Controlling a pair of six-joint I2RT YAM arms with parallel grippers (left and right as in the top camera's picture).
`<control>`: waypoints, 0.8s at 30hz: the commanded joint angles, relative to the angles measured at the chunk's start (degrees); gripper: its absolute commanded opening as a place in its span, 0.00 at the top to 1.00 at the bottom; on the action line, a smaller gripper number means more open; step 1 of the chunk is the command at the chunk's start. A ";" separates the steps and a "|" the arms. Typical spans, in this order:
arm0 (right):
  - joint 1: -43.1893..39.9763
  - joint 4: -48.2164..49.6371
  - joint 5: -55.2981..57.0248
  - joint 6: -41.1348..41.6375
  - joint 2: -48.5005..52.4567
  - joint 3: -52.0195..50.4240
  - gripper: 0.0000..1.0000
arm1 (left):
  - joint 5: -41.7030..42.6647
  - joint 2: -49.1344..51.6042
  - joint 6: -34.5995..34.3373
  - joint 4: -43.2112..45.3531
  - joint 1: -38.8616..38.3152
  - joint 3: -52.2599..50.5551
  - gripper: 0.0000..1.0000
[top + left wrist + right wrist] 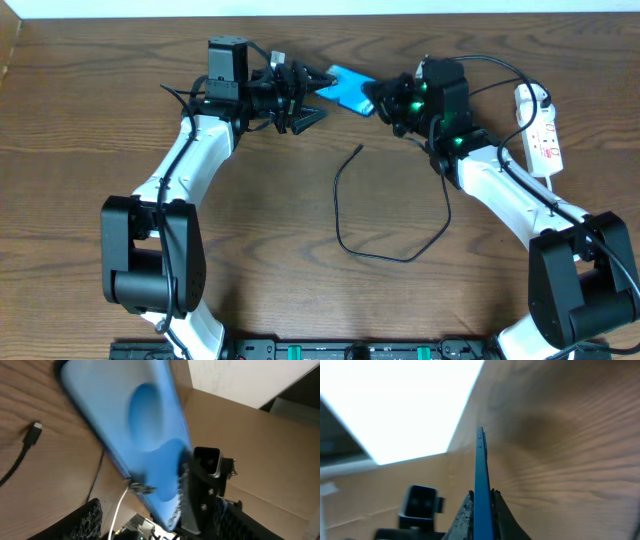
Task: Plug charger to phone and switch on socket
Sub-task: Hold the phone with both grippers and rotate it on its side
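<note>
Phone (pixel 350 88) at the table's (pixel 250 230) far edge, pinched by the right pincer (pixel 374 101); left pincer (pixel 324 96) spread at its other end; charger (pixel 345 205) loose mid-table; socket (pixel 541 135) by the right edge.

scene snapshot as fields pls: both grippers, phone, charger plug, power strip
left gripper: open, at one end of the phone; contact unclear
right gripper: shut on the phone's other end
phone: between the two grippers, edge-on in the right wrist view
charger plug: loose on the table, apart from the phone, not plugged in
cable: loops across the table toward the right arm
socket: far right, no gripper on it; switch state too small to tell
</note>
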 commanded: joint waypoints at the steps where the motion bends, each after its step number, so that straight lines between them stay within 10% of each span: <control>1: 0.28 2.45 0.35 5.79 -2.40 1.03 0.99 | 2.05 -0.94 -1.31 0.22 -0.13 0.59 0.30; 24: 4.13 6.93 1.75 20.90 -2.40 1.03 0.99 | 0.61 -0.94 -4.72 4.70 -0.17 0.59 0.31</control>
